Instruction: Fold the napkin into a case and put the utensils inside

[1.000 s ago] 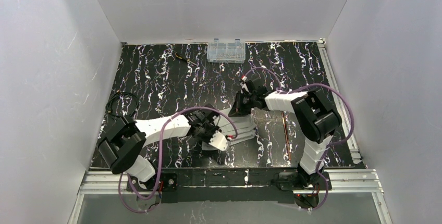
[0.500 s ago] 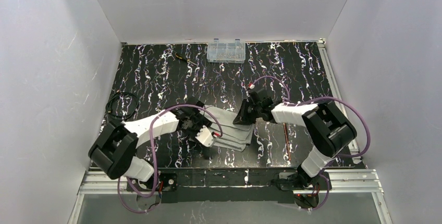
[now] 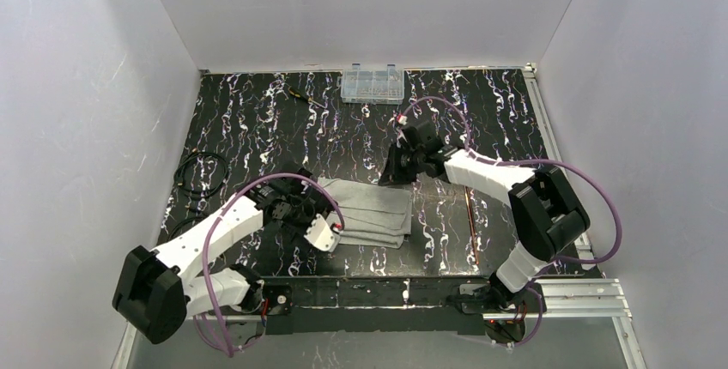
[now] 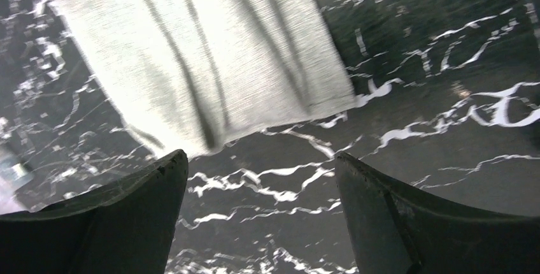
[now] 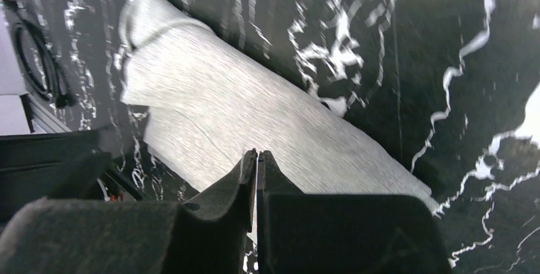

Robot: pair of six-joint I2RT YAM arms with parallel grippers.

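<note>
My left gripper [image 4: 260, 175] has backed off the folded light-grey cloth napkin [image 3: 371, 211], jaws apart and empty; my right gripper [image 5: 257, 159], pressed together, hangs at its far corner.

The left gripper [image 4: 260, 158] is hanging open over the black marbled table [image 4: 446, 115].
Its two dark fingers [image 4: 127, 216] are standing wide apart with nothing between them, and the folded grey napkin [image 4: 191, 51] is lying flat just beyond their tips.

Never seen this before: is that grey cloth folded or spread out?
Folded: the napkin lies as a compact rectangle, with stacked layer edges showing along its near side.
</note>
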